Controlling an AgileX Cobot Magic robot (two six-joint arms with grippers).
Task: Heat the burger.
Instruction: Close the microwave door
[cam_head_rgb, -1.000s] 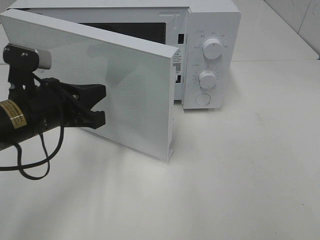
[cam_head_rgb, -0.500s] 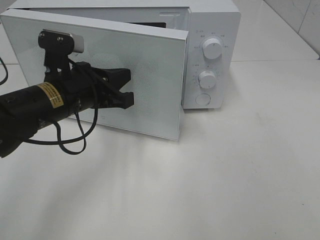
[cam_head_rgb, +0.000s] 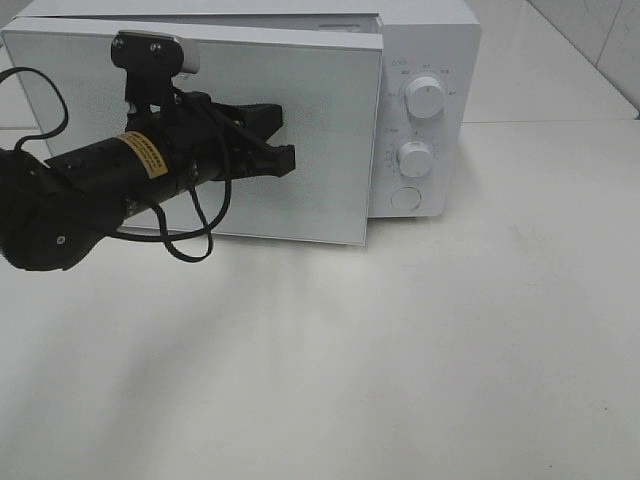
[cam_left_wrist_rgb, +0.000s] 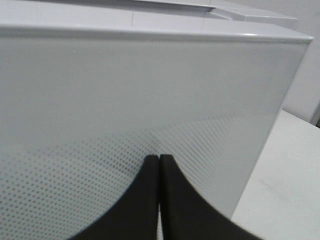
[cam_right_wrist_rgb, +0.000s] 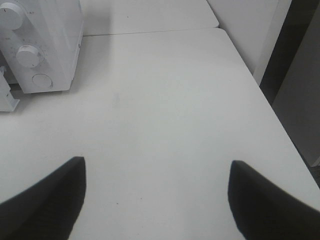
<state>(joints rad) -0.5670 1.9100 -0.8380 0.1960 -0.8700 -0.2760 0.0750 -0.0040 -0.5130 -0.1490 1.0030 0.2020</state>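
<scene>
A white surface (cam_head_rgb: 450, 350) lies bare and open from 3 o'clock round to 7 o'clock, its far edge meeting a tiled wall at 1 o'clock. A white microwave (cam_head_rgb: 430, 40) stands at 12 o'clock. Its door (cam_head_rgb: 330, 180) is almost shut, with the free edge standing just proud of the control panel, which carries two dials (cam_head_rgb: 426, 98) and a round button (cam_head_rgb: 405, 198). The door hides the oven's inside, and the burger shows in no view, so I cannot tell where it is.

The left pincer (cam_left_wrist_rgb: 159, 161) reaches in from 9 o'clock, clenched tip to tip on nothing. It points at the door's dotted face and sits very close to it; whether it touches is unclear. The right pincer (cam_right_wrist_rgb: 157, 161) hangs released and wide apart over bare surface at 3 o'clock of the microwave, grasping nothing.
</scene>
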